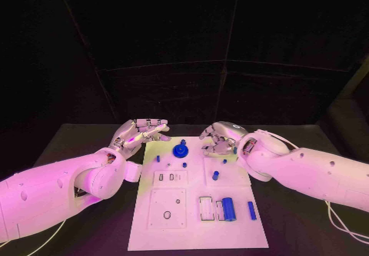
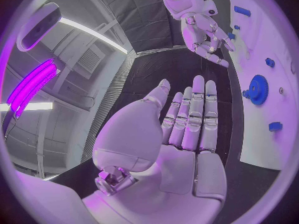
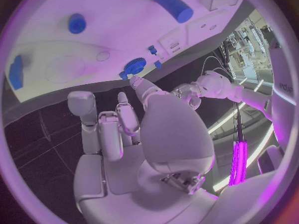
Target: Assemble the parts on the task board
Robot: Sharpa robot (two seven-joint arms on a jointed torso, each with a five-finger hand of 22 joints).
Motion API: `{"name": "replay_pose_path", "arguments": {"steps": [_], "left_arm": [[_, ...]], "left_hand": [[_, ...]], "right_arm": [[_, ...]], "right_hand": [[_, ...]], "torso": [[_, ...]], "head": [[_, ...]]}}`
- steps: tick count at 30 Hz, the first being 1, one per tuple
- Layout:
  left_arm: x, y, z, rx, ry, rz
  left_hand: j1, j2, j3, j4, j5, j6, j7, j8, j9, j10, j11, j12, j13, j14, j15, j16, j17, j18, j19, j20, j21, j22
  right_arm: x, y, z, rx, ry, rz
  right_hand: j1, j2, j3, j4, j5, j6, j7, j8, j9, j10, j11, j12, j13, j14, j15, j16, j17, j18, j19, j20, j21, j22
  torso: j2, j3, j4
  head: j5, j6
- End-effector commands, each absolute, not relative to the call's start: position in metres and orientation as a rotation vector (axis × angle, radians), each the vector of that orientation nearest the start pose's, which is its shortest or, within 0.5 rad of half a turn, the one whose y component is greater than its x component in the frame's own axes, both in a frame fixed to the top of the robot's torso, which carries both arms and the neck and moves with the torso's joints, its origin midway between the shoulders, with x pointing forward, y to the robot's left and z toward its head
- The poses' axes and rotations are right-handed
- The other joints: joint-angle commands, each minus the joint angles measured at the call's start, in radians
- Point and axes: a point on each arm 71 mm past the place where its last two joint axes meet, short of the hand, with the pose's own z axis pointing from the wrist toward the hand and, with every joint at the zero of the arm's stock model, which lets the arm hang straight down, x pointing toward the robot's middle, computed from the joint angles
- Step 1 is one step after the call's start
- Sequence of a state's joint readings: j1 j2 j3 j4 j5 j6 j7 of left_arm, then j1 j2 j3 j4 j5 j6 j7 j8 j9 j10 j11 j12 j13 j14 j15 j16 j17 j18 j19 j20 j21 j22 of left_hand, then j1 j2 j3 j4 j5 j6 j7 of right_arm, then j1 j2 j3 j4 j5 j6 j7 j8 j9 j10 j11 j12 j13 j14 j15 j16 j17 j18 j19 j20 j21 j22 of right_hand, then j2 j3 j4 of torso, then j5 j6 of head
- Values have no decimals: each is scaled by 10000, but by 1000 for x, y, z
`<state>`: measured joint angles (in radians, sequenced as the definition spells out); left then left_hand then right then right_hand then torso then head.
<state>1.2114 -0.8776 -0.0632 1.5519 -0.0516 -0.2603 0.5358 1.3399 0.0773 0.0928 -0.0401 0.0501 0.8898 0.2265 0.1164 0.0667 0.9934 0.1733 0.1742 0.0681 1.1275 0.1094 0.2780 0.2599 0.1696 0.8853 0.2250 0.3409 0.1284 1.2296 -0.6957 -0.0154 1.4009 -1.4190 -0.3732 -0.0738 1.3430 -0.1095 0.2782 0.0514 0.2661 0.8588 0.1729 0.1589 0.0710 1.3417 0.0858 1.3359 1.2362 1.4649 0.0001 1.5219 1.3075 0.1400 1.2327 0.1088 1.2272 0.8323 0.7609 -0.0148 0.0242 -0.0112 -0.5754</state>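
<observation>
**Board laid out, both hands empty at its far edge**

Table first: a matte black surface filling the lower half of the head view, dull and without sheen. On it, in the lower middle of the frame, lies the task board, a flat white rectangular plate with a smooth finish, longer than it is wide, its near end towards the bottom edge. Raised square panels with small slots and an oval hole sit on its left half; two upright rectangular pockets sit lower centre.

White arms with glossy rounded shells come in from both lower corners. The left hand, silvery and segmented, hovers at the board's upper left corner, palm facing sideways, fingers extended and slightly apart, with nothing in it; the left wrist view shows the fingers straight and side by side. The right hand hangs over the board's upper right corner, fingers curled downward loosely, and I see nothing held in it, though the fingertips are partly hidden.

Parts, all smooth deep blue: a toothed gear with a short hub stands upper centre on the board, between the two hands. A thick cylinder lies lower right of centre, just beside the pockets, and a slimmer bar lies to its right, apart from it. A small stubby peg stands mid-right. Tiny pins dot the area round the gear, too small to describe.
</observation>
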Motion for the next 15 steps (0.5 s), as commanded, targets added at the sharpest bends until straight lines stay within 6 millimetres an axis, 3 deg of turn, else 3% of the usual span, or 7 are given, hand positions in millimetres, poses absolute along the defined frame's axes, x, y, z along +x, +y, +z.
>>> {"name": "replay_pose_path", "arguments": {"steps": [1,5,8,15], "left_arm": [[482,216,-167,-9580,13300,-16639],[483,216,-167,-9601,13288,-16649],[483,215,-168,-9610,13297,-16665],[484,212,-171,-9702,13349,-16750]], "left_hand": [[-73,6,0,-6,15,80,95,-64,-9,58,-9,-50,-11,71,14,-48,12,139,91,-3,-31,-10],[-92,9,-2,0,15,87,91,-63,-8,66,-12,-51,-10,73,14,-51,18,139,93,-3,-34,-14],[-92,9,-2,0,15,87,91,-63,-8,66,-12,-51,-10,73,14,-51,18,139,93,-3,-34,-14],[-99,12,-1,2,16,93,88,-62,-6,72,-14,-50,-9,73,14,-53,20,140,94,-2,-35,-15]], "right_arm": [[509,-175,-155,4,15152,9397],[505,-212,-154,678,15326,9535],[505,-231,-155,925,15391,9403],[511,-261,-169,1509,15644,9008]], "right_hand": [[85,6,20,-103,105,88,-8,55,10,2,-38,39,37,755,43,-53,1286,-64,-69,7,-38,26],[46,-76,-52,-162,129,158,-21,79,6,1,-46,39,32,758,37,-51,1296,-65,-74,1,-35,28],[1,-122,-110,-175,129,163,-26,75,-1,-7,-48,31,18,757,35,-56,1287,-67,-74,-1,-30,34],[34,-183,-209,-296,70,31,-16,-16,-42,-54,-42,-11,-39,759,35,-56,1294,-65,-92,-4,-37,16]], "torso": [[-46,37,-125],[-97,80,-221],[-111,114,-253],[-144,230,-343]], "head": [[35,73],[78,127],[91,143],[-53,168]]}}
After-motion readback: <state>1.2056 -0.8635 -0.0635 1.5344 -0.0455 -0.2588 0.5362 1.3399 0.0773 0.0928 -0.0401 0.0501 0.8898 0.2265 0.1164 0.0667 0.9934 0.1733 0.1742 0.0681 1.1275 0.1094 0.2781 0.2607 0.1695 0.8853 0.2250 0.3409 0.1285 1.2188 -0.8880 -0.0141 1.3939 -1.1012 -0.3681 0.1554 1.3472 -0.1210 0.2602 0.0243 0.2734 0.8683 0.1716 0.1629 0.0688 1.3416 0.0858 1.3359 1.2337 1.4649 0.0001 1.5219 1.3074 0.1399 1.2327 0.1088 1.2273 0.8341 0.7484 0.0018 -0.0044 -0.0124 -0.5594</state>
